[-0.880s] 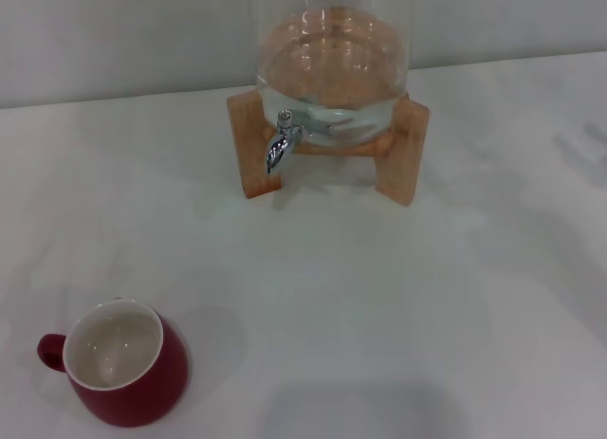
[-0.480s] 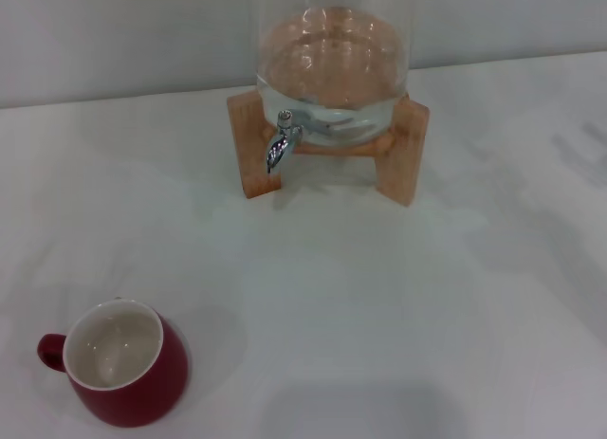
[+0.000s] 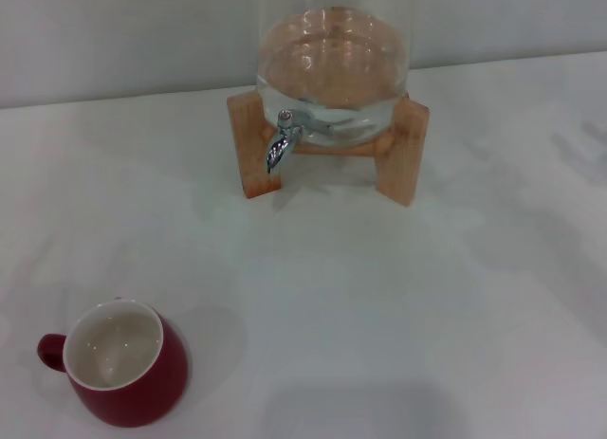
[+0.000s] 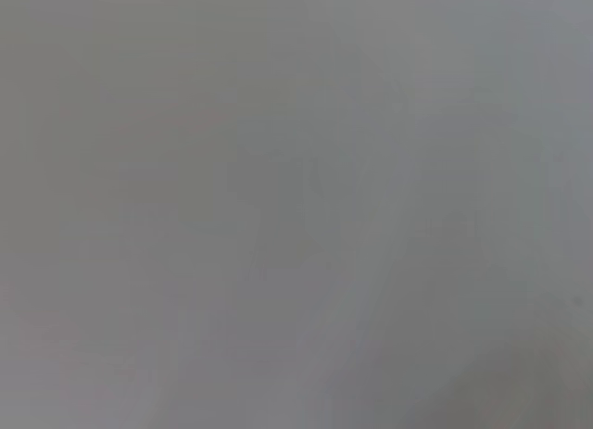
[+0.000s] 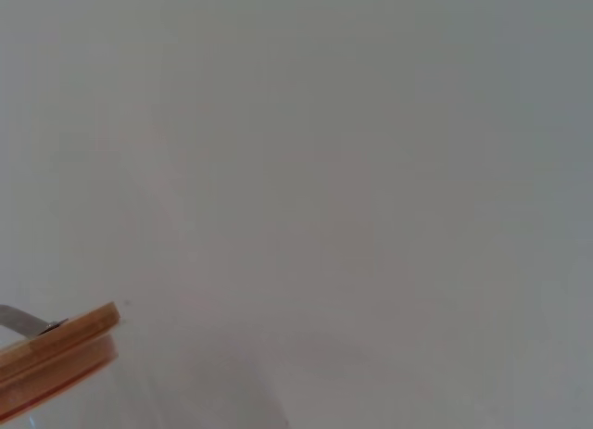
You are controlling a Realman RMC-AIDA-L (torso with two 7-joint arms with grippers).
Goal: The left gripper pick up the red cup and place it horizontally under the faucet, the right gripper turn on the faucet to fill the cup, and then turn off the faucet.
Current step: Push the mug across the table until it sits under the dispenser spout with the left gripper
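The red cup [image 3: 128, 368] stands upright on the white table at the near left, its cream inside showing and its small handle pointing left. The chrome faucet [image 3: 280, 140] juts from the front of a clear glass jar [image 3: 332, 74] on a wooden stand [image 3: 403, 150] at the far middle, spout turned down. The cup is well apart from the faucet, nearer and to the left. Neither gripper shows in any view. The left wrist view shows only plain grey. The right wrist view shows the jar's wooden lid [image 5: 56, 359] against a pale wall.
The white table [image 3: 379, 297] spreads wide between the cup and the stand and off to the right. A pale wall rises behind the jar.
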